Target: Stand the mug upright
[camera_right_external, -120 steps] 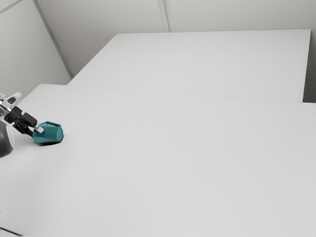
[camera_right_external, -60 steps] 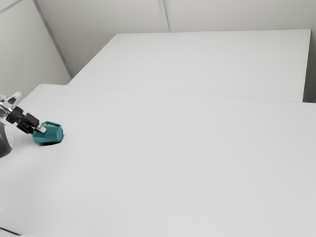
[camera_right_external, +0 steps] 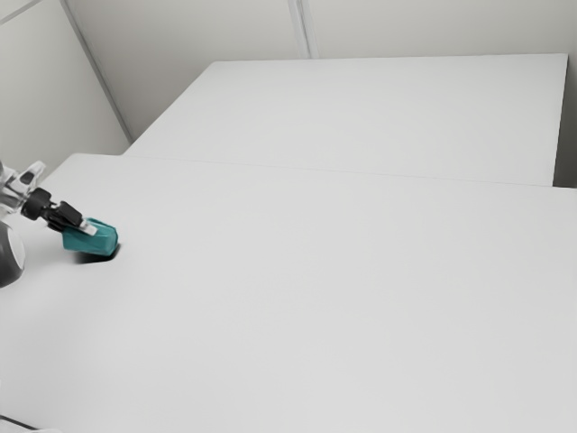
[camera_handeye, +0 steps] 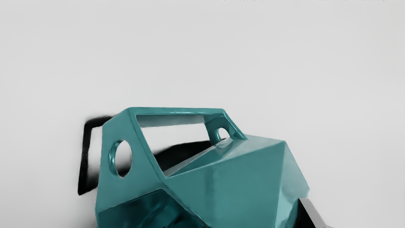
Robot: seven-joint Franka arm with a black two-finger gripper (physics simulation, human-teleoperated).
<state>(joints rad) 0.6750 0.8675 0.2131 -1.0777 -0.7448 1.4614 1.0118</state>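
One teal mug (camera_right_external: 96, 242) is in my grasp, near the end of the desk (camera_right_external: 315, 298) at the exterior view's left. My tool (camera_right_external: 87, 229) is pinching it, with a pale fingertip (camera_handeye: 311, 212) pressed against its faceted side in the wrist view; I cannot see the other fingertip there. The mug is not upright: it lies over on its side, somewhat tilted, and looks raised off the desk, its dark shadow (camera_right_external: 97, 260) falling beneath it

In the wrist view the mouth (camera_handeye: 152, 209) is partly turned toward my camera, dark teal inside. The handle (camera_handeye: 177, 110) is an angular frame standing out from the mug's body, with a round hole through each of its end pieces. Between the handle and the body I can see pale desk and part of the black shadow, and more shadow outlines the handle's shape beyond its outer end.

My arm (camera_right_external: 13, 191) comes in from the exterior view's left, with a dark rounded part (camera_right_external: 7, 260) below it at the edge. A thin dark cable (camera_right_external: 18, 422) crosses the lower corner on that same side. Past the desk lies another pale flat surface (camera_right_external: 379, 117), and behind that rises a pale wall (camera_right_external: 433, 27)
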